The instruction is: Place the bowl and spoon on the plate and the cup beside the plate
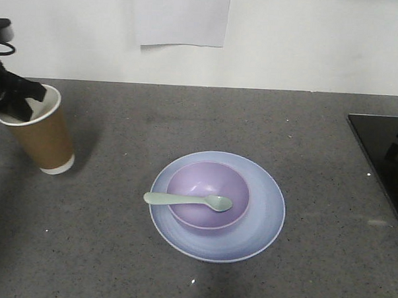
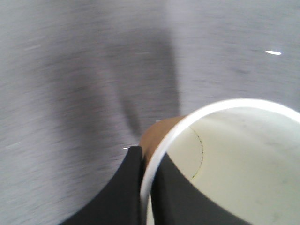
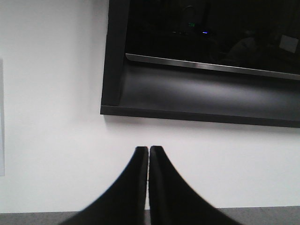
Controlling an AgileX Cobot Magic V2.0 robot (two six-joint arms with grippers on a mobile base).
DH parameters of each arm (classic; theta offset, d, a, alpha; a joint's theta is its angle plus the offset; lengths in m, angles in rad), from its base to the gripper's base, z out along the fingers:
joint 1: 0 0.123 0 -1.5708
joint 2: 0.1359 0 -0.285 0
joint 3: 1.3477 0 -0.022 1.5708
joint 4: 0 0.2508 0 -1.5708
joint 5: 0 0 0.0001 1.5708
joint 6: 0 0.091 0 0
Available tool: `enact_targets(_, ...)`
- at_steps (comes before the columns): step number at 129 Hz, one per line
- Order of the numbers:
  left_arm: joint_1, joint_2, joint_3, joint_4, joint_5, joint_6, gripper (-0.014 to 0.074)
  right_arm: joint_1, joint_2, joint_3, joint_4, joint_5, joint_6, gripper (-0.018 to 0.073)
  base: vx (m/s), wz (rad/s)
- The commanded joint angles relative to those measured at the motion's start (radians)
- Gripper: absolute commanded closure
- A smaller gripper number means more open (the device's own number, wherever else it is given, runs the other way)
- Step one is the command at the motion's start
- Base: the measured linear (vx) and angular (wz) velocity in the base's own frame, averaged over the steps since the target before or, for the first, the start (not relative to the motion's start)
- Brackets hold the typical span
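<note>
Far left, left gripper (image 1: 19, 95) pinches the tilted cup (image 1: 40, 134) by its rim, one finger inside, well left of the plate (image 1: 266, 208), which carries the bowl (image 1: 207, 192) with the spoon (image 1: 187, 200) across it; right gripper (image 3: 148, 180) fingers pressed together, empty, facing the wall.
</note>
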State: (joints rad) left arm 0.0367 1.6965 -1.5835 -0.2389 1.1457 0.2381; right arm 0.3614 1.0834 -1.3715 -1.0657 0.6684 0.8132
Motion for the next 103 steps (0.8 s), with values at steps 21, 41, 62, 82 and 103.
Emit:
enact_targets(21,-0.167,-0.016,-0.033,-0.027,-0.053,0.002,0.0603,-0.003,-0.013,-0.026,-0.050,-0.041,0.004,0.0564,0.00,0.00)
enact_targets(41,-0.242,0.006,-0.033,-0.027,-0.078,0.002,0.0603,-0.003,-0.013,-0.026,-0.050,-0.041,0.004,0.0564,0.00,0.00)
enact_targets(62,-0.288,0.023,-0.033,-0.030,-0.090,0.000,0.0603,-0.003,-0.013,-0.026,-0.050,-0.041,0.004,0.0564,0.00,0.00)
enact_targets(82,-0.313,0.024,-0.033,-0.027,-0.110,0.000,0.0601,-0.003,-0.013,-0.026,-0.050,-0.041,0.004,0.0564,0.00,0.00)
enact_targets(103,-0.332,0.045,-0.033,-0.027,-0.109,0.000,0.0596,-0.003,-0.013,-0.026,-0.050,-0.041,0.004,0.0564,0.00,0.00)
